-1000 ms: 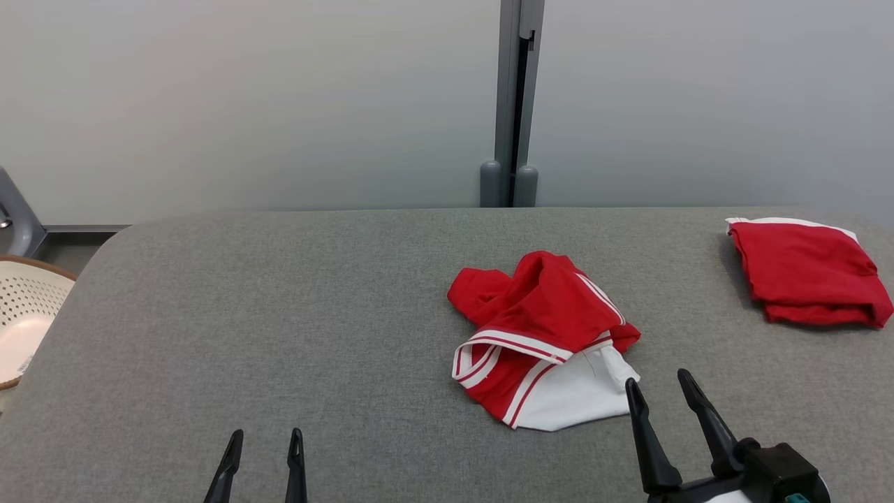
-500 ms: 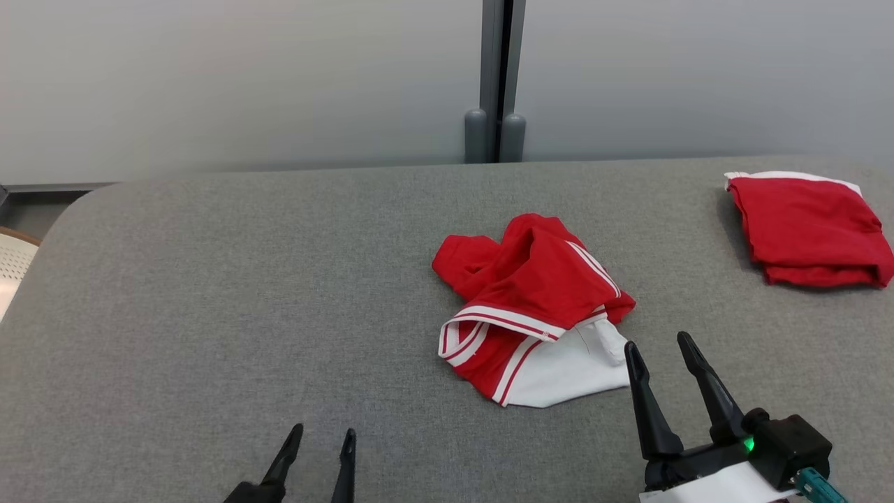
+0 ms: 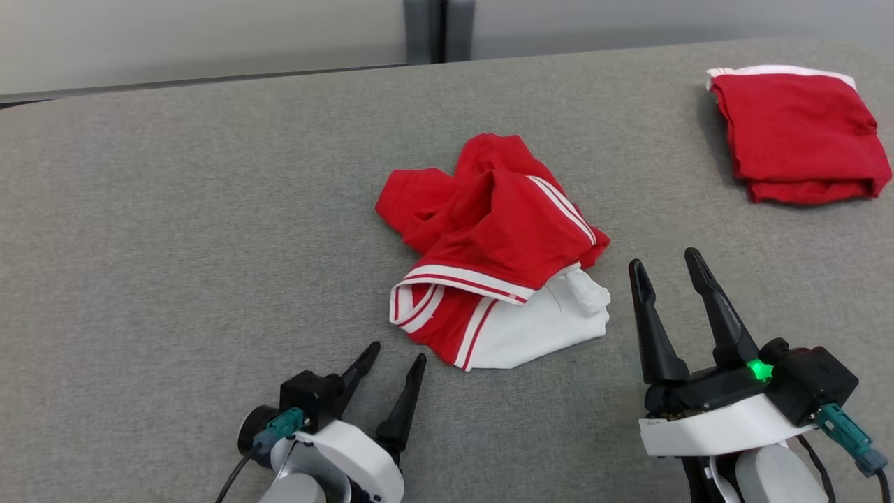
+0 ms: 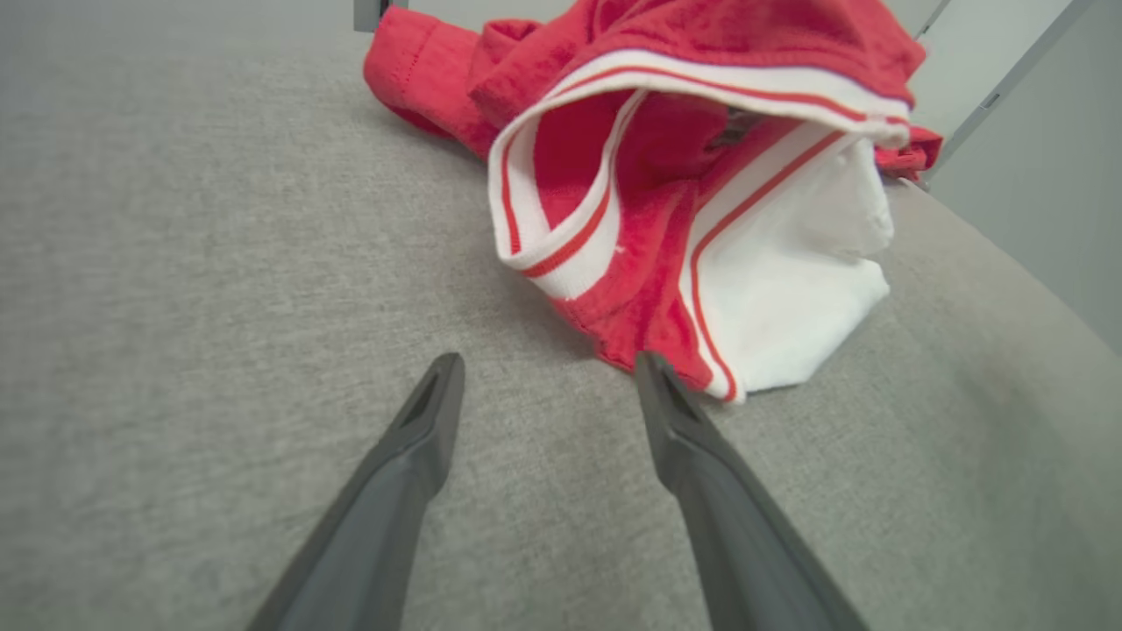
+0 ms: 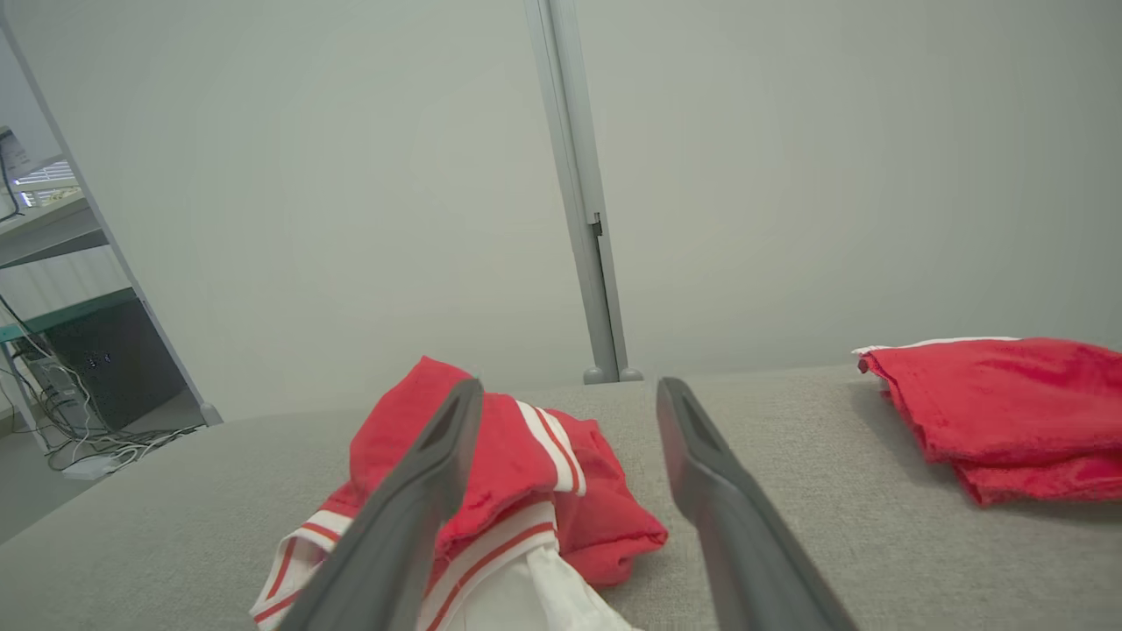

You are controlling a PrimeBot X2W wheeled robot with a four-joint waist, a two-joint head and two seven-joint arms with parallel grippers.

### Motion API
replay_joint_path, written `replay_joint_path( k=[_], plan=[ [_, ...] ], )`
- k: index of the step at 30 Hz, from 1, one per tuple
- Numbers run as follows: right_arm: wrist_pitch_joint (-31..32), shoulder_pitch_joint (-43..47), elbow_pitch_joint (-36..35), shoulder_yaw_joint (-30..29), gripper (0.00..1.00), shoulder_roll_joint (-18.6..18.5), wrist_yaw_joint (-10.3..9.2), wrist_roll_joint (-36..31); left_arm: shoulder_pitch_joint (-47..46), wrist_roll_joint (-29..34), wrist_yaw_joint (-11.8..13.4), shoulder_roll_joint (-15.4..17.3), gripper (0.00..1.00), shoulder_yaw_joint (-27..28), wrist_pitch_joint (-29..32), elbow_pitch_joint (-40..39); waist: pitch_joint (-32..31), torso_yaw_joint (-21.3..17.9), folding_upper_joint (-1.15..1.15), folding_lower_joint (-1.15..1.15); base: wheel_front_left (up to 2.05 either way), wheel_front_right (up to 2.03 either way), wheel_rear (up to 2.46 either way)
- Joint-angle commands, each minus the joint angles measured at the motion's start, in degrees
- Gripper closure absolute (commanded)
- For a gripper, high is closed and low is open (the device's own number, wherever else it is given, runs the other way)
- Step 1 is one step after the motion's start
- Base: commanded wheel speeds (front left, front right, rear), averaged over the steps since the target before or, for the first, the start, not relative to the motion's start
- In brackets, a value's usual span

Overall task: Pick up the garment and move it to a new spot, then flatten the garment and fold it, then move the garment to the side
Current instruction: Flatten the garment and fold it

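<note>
Garment, crumpled, red jersey cloth with a white panel and red-and-white striped bands [image 3: 489,258]: heaped near the middle of the grey fabric-covered desk [image 3: 174,209], white panel toward the robot. Bare grey surface lies wide to its left, in front and behind, up to the far desk edge.
Folded red garment with white trim [image 3: 796,140]: far right, well apart from the heap.
Left tool [image 3: 397,352]: fingers spread, empty; one fingertip is just beside the heap's near red hem, contact unclear.
Right tool [image 3: 663,258]: fingers spread, empty, just beside the white panel, apart from it.
Left wrist view adds: striped band [image 4: 561,254] curling open over a red inside.
Right wrist view adds: pale wall [image 5: 351,175], grey upright post [image 5: 578,193], tangled cables [image 5: 79,447] on the floor.
</note>
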Motion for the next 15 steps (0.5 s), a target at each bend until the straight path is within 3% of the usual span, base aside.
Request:
replay_joint_path(
  k=[1,7,8,9,15],
  plan=[
    [0.0,-0.5,-0.3,0.0,0.00,-0.2,-0.03,0.2,-1.3,-0.3,-0.3,0.2,0.00,0.1,0.0,0.3,1.9,-2.2,0.00,0.00,0.00,0.00,0.00],
    [0.0,-0.9,-0.2,-0.5,0.00,-0.1,-0.03,0.3,-4.9,-0.7,-0.5,0.2,0.00,-0.2,0.0,1.4,3.5,-4.8,0.00,0.00,0.00,0.00,0.00],
    [0.0,-0.9,-0.2,-0.6,0.00,-0.1,-0.03,0.3,-5.1,0.2,-0.5,0.4,0.83,-0.3,0.0,1.1,3.5,-5.2,0.00,0.00,0.00,0.00,0.00],
    [0.0,-0.9,-0.2,-0.6,0.00,0.0,-0.03,0.3,-5.3,0.7,-0.5,0.5,1.00,-0.4,0.0,0.4,3.5,-5.4,0.00,0.00,0.00,0.00,0.00],
    [0.0,0.1,0.3,-1.3,0.00,0.4,-0.03,0.0,-5.0,-6.0,-0.4,0.8,1.00,-4.4,0.0,-9.2,1.4,-6.9,0.00,0.00,0.00,0.00,0.00]
  ],
)
